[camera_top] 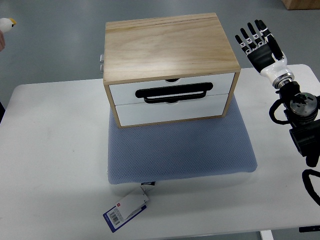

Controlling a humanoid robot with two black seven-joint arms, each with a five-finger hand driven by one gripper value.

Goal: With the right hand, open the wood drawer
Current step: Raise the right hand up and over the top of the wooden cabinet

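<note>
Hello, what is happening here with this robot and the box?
A wooden drawer box sits on a blue-grey mat on a white table. Both white drawers look closed. The robot's right hand is raised to the right of the box, fingers spread, touching nothing. The black handle is untouched.

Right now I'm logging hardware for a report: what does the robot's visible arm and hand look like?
The right hand has black segmented fingers with pale joint accents and a white wrist shell. Behind it come a silver ring, black motor housings and looping black cables.
</note>
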